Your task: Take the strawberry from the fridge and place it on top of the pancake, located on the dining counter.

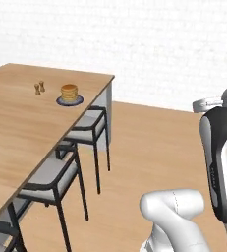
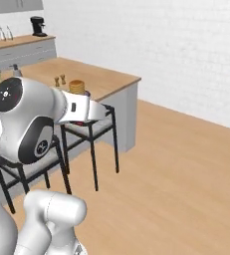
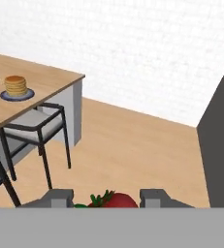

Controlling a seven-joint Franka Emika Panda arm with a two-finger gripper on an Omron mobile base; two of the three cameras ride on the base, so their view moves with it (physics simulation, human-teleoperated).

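In the hand view my gripper (image 3: 107,199) is shut on the strawberry (image 3: 115,200), a dark-red berry with green leaves wedged between the two fingertips (image 3: 60,197). The pancake (image 1: 69,91) (image 2: 77,86) (image 3: 15,85) is a golden stack on a dark round plate (image 1: 60,102). It sits near the end of the light-wood dining counter (image 1: 21,123) (image 2: 109,79) (image 3: 50,80), well ahead of the hand and to its left. A tall dark grey panel (image 3: 220,145) rises at the right of the hand view; I cannot tell whether it is the fridge.
Black-framed, grey-seated stools (image 1: 51,177) (image 1: 89,129) (image 3: 36,128) line the counter's near side. Two small brown shakers (image 1: 39,88) stand left of the plate. Bare wooden floor (image 1: 149,147) spreads to the right up to a white brick wall. A wall counter with a coffee machine (image 2: 37,25) lies at the back.
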